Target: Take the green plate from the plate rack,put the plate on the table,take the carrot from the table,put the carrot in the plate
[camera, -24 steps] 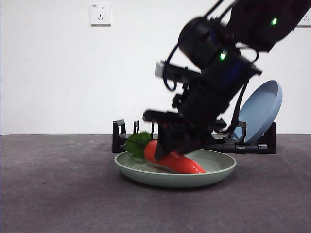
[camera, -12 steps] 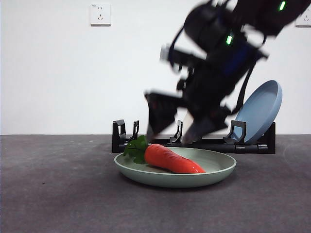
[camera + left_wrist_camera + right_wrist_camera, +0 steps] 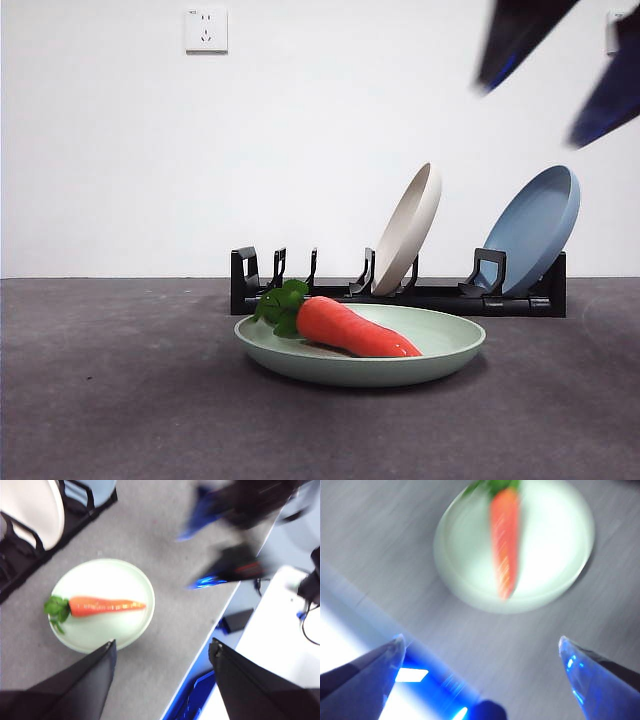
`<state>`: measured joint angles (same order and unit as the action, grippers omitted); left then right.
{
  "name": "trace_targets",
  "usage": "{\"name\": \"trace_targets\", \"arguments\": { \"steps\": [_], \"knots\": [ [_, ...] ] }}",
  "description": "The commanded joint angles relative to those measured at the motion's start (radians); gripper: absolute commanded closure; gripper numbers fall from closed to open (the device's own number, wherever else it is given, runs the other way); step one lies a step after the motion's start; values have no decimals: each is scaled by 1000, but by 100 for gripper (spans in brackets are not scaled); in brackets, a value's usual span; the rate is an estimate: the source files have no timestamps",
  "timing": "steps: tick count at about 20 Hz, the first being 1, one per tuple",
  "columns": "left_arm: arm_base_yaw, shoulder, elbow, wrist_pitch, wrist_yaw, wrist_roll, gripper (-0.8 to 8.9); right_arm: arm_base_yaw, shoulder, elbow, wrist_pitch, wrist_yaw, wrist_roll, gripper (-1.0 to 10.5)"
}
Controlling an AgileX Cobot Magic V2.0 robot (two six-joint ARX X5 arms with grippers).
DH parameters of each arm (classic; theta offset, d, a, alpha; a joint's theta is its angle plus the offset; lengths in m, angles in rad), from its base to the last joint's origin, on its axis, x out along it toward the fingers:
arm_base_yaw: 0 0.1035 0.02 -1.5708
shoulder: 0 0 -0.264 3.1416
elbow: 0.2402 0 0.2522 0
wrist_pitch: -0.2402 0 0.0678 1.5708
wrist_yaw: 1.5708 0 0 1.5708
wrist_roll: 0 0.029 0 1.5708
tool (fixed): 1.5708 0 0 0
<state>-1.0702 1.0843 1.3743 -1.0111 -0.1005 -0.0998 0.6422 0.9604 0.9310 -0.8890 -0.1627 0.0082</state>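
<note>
Carrot lies on its side in the green plate, well below and apart from both grippers. Right gripper — jaws spread wide, empty — hangs high over the plate; in the front view it shows as dark blurred tips at the top right. Left gripper likewise gapes empty above the table. Carrot: smooth, tapered, orange-red, leafy green top. Plate: matte, shallow, round, flat on the rough grey table, just before the black plate rack — cream plate and blue plate lean there.
</note>
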Motion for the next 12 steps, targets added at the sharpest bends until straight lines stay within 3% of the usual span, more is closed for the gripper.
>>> {"name": "trace_targets", "arguments": {
  "steps": [1, 2, 3, 4, 12],
  "knots": [
    [-3, 1, -5, -18, 2, -10, 543, 2, -77, -6, -66, -45, 29, 500],
    [-3, 1, -5, -32, 2, -10, 695, 2, -114, -6, -87, -48, 30, 710],
    [-3, 1, -5, -37, 2, -10, 798, 2, -133, -6, -93, -48, 29, 849],
    [-3, 1, -5, -40, 1, -10, 831, 2, -148, -6, -95, -47, 28, 978],
    [-3, 1, -5, -45, -1, -9, 817, 1, -220, -6, -88, -42, 31, 946]
  ]
}}
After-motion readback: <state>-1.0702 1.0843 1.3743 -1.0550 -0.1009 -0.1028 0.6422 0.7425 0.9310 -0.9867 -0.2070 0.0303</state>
